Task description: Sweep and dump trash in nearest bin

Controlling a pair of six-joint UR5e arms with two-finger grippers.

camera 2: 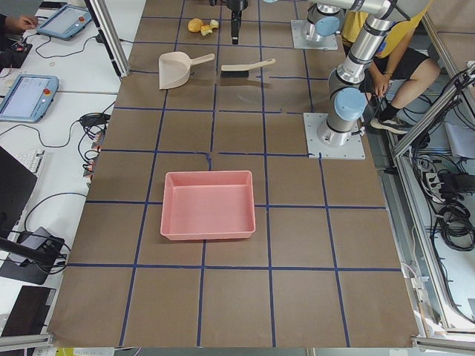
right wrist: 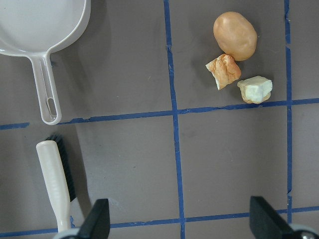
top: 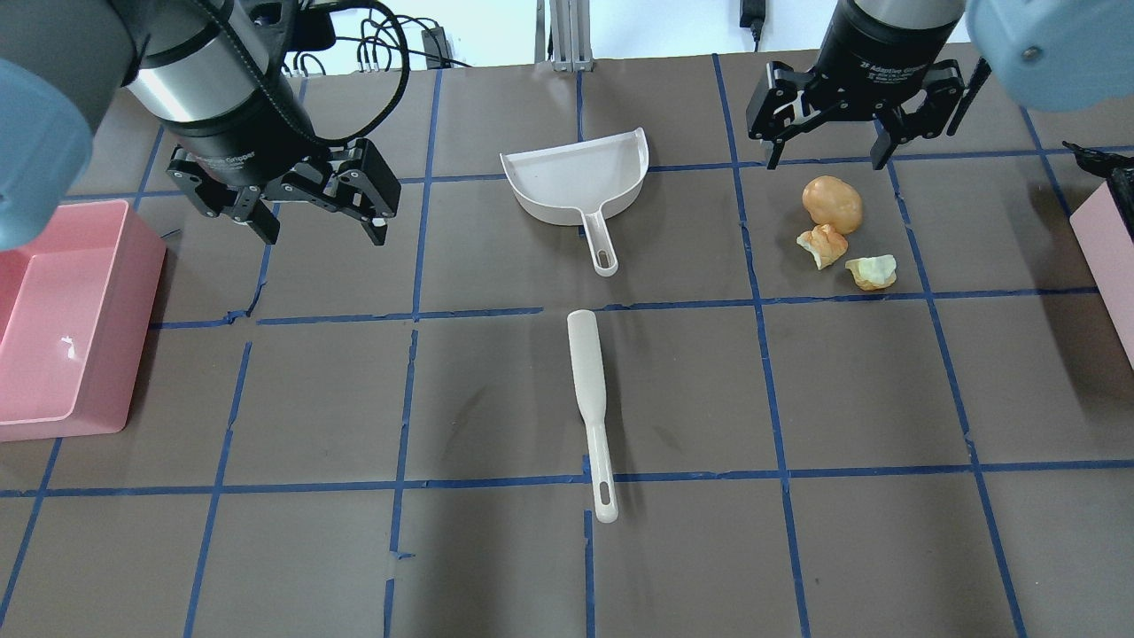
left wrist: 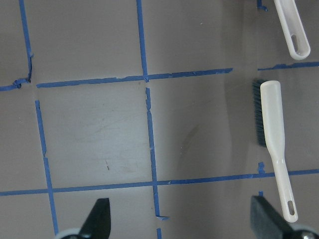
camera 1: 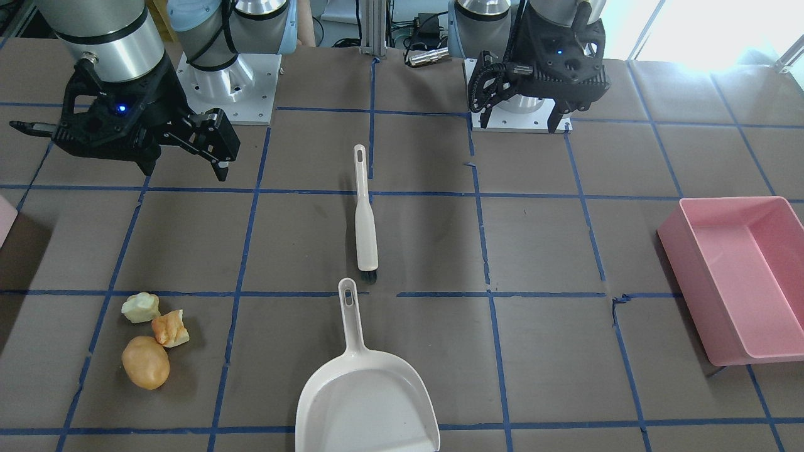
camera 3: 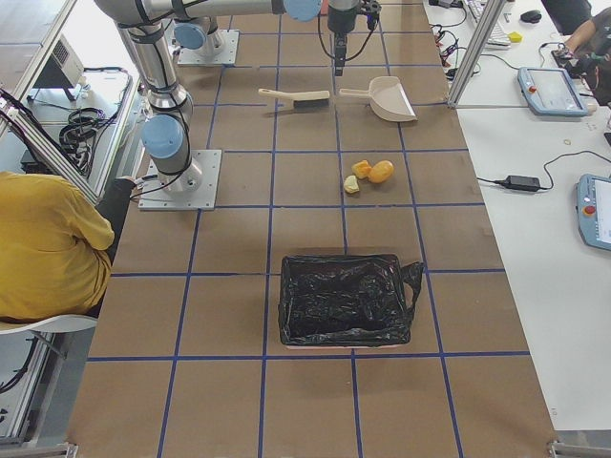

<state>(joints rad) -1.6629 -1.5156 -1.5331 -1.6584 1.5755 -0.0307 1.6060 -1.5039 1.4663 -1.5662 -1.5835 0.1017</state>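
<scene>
The trash lies together on the table: a green-white chunk (camera 1: 141,307), an orange-and-white chunk (camera 1: 171,328) and an orange-yellow oval (camera 1: 146,362); the oval also shows in the overhead view (top: 833,203) and the right wrist view (right wrist: 235,35). A white brush (top: 589,381) and a white dustpan (top: 580,177) lie at the table's middle. The pale pink bin (top: 1107,248) shows as a sliver at the right edge. My right gripper (top: 828,151) hovers open and empty just beyond the trash. My left gripper (top: 319,230) hovers open and empty left of the dustpan.
A large pink tray (top: 53,354) stands at the table's left end, close to my left gripper. In the exterior right view a container lined with a black bag (camera 3: 344,301) stands near the trash. Blue tape lines grid the brown table.
</scene>
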